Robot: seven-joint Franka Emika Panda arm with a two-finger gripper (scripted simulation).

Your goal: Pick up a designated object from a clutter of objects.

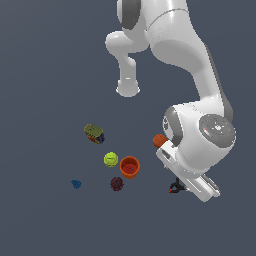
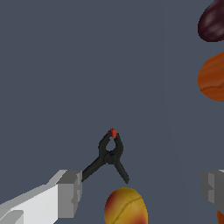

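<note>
Clamp (image 2: 111,154), black, red-tipped, light, stiff and thin-pronged, lies between the spread fingers (image 2: 70,192) of the empty gripper (image 2: 142,192), fruit (image 2: 125,206) at its six o'clock; best pinched across its pivot.

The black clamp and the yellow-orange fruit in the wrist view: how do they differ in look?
The black clamp is thin and splayed, with prongs; the fruit is round and full. The clamp is black with a small red tip; the fruit is yellow blending into orange-red. Both lie on the grey floor between the open gripper fingers.
</note>
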